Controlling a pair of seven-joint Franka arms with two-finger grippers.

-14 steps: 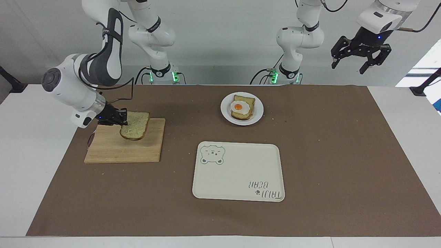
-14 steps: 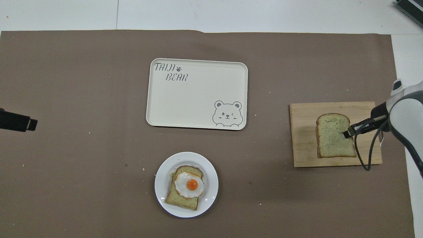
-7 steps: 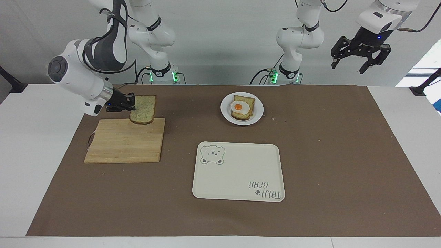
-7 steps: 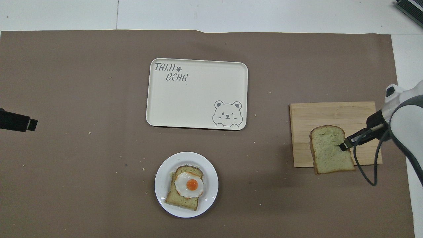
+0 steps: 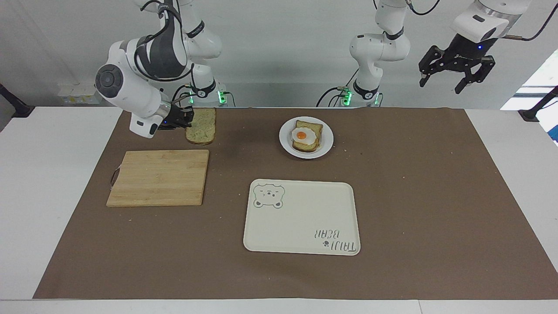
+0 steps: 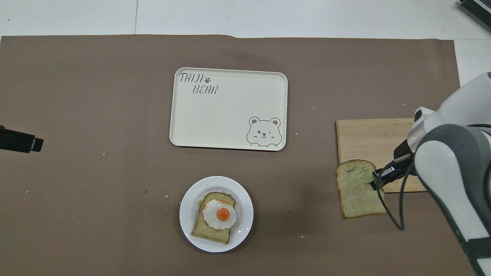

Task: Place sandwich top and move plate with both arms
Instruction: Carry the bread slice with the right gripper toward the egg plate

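Right gripper [image 5: 186,122] pinches sandwich top [image 5: 201,126] by one edge, airborne over the cutting board's edge on the plate's side. Step: carry. Next: lower it squarely onto the egg toast [image 5: 307,136]. Left gripper [image 5: 457,78] waits raised, fingers spread.

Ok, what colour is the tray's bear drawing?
Grey outline on the cream tray; the bear drawing shows best overhead.

You are looking at a white surface [image 5: 52,183] with a brown paper sheet [image 5: 414,196] spread over most of it. A plain pale grey wall [image 5: 279,52] stands at the robots' end. Bright daylight comes in from a window [image 5: 538,87] at the left arm's end. Lighting is even, with soft shadows.
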